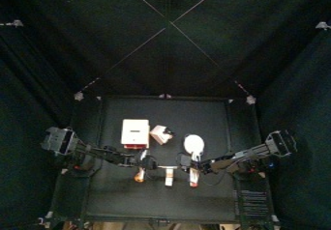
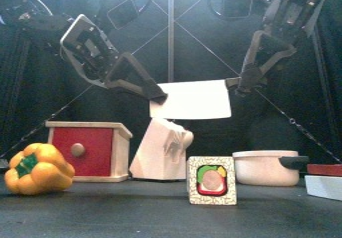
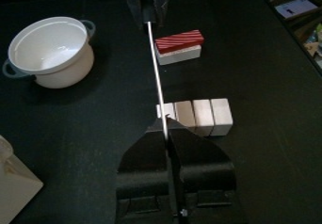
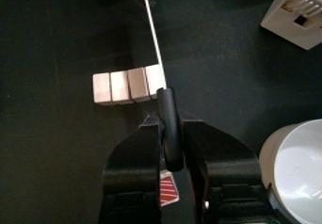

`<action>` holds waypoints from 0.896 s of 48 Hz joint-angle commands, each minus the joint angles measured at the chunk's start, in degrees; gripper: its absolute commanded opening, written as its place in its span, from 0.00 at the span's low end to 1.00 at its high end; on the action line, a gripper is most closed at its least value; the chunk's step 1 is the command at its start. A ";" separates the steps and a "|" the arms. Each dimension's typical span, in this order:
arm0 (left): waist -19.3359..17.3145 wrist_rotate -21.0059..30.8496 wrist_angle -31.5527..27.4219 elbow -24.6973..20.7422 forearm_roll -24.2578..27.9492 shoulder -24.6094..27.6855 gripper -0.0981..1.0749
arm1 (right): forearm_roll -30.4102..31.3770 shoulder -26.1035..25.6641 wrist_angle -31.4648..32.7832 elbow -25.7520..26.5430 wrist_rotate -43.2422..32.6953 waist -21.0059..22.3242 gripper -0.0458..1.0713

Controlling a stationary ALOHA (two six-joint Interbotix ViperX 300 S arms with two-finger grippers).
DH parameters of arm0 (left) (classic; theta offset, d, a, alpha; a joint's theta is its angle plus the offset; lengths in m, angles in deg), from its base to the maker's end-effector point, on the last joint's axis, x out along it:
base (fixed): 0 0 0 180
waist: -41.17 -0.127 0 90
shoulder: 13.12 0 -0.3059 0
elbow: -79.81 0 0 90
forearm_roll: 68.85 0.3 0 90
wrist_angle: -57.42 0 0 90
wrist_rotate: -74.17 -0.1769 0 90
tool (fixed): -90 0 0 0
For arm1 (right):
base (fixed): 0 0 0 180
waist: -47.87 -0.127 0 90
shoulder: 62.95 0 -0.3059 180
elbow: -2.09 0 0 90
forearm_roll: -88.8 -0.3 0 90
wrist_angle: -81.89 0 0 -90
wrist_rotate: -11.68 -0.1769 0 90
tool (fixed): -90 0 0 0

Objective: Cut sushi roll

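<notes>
Cutting step looks about to start: left claw (image 3: 165, 134) and right claw (image 4: 164, 124) both look clamped on the white flat-bladed knife (image 2: 195, 99). The segmented white-and-pink sushi roll (image 3: 197, 116) sits just below them, so next I'd guess press straight down.

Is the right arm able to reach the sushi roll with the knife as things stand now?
Probably yes. The knife hangs right over the sushi roll with nothing between; the left gripper also holds the blade, so it must move along.

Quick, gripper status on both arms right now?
Left gripper: closed on one end of the knife.
Right gripper: closed on the knife's other end, blade edge-on above the sushi roll.
</notes>
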 commanded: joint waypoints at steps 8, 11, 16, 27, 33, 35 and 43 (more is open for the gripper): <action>2.02 -0.18 -0.09 -0.44 0.09 1.05 0.24 | -0.18 0.70 -0.18 0.26 -0.35 -0.35 0.35; 2.29 -0.18 -0.09 -0.53 -0.18 1.67 0.24 | -0.26 1.49 -0.53 0.09 -0.35 -0.62 0.35; 2.99 -0.18 -0.18 -0.62 -0.88 2.55 0.24 | -1.14 2.99 -0.70 -0.18 -0.44 -0.70 0.35; 4.31 -0.18 -0.18 -1.23 -2.02 4.57 0.24 | -3.08 4.83 -1.05 -0.18 -0.35 -1.05 0.35; 4.57 -0.18 -0.18 -1.67 -2.02 5.36 0.24 | -3.08 5.36 -1.32 -0.18 -0.35 -1.14 0.35; 4.57 -0.18 -0.18 -1.67 -2.02 5.71 0.24 | -3.08 5.62 -1.67 -0.26 -0.35 -1.14 0.35; 4.66 -0.09 -0.09 -1.93 -2.02 6.59 0.24 | -3.08 6.68 -2.11 -0.26 -0.44 -0.97 0.35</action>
